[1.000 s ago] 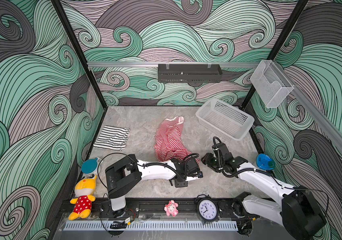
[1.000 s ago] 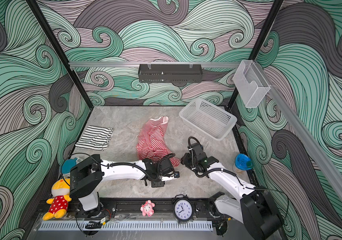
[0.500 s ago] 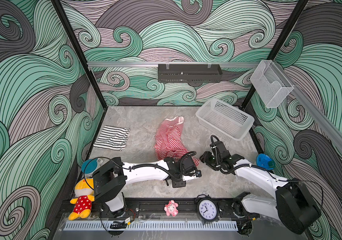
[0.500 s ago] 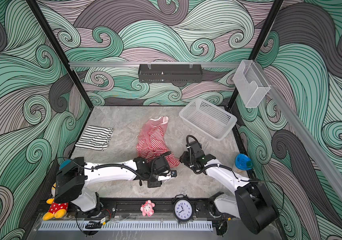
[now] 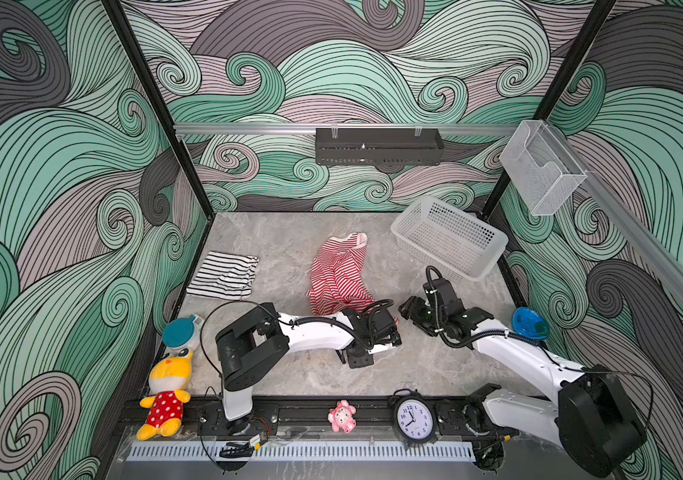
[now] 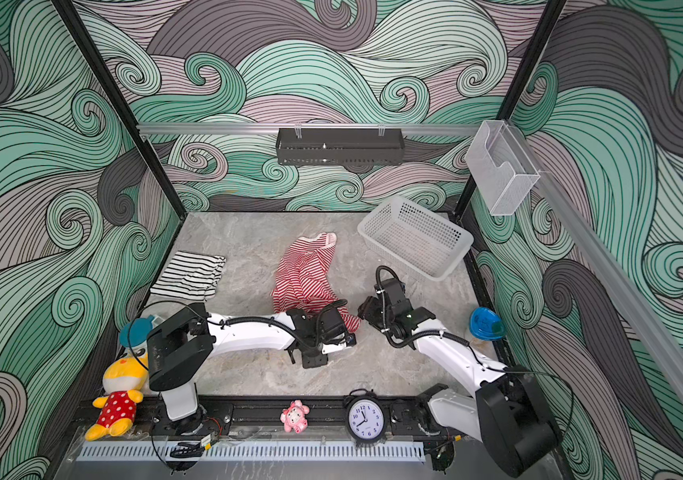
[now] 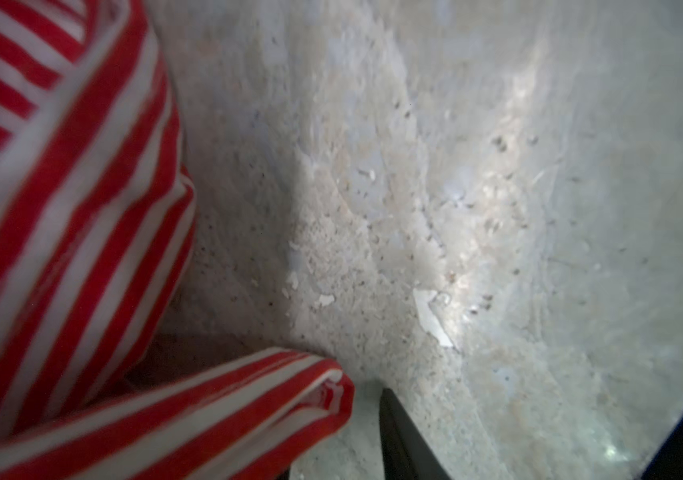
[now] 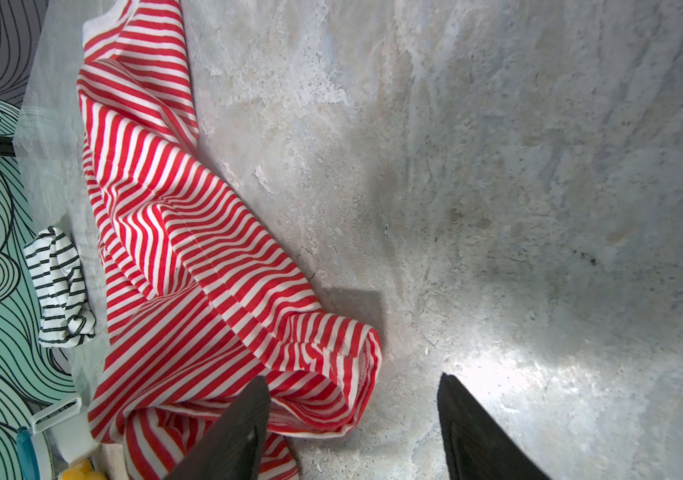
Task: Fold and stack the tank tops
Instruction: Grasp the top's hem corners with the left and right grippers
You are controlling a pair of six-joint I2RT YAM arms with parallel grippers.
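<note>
The red-and-white striped knit tank top [image 5: 337, 276] lies crumpled in the middle of the grey marbled tabletop [image 5: 281, 249], and both arms meet at its near hem. The right gripper [image 8: 352, 378] has its jaws released and spread wide. In its wrist view one dark finger [image 8: 240, 428] lies over the bunched hem corner and the other sits over bare table beside it, so nothing is pinched. I take it the gap is set there so the corner falls inside it for a pinch.

The left gripper [image 5: 387, 326] sits low at the same hem, reaching in from the left. Its wrist view shows a rolled fold of red stripes just beside one dark finger [image 7: 402, 436]. The gripper is still part open, not clenched on the cloth. Working two points of one hem makes sense to me, since a limp knit needs its corners drawn apart before it will lie flat for folding.

Farther out, the top's pale-trimmed neckline points to the far side. The black-and-white striped tank top [image 5: 225, 274] rests well apart on the left in a compact, roughly rectangular shape, probably the base of the stack. A white perforated plastic basket [image 5: 431, 253] stands at the far right.
</note>
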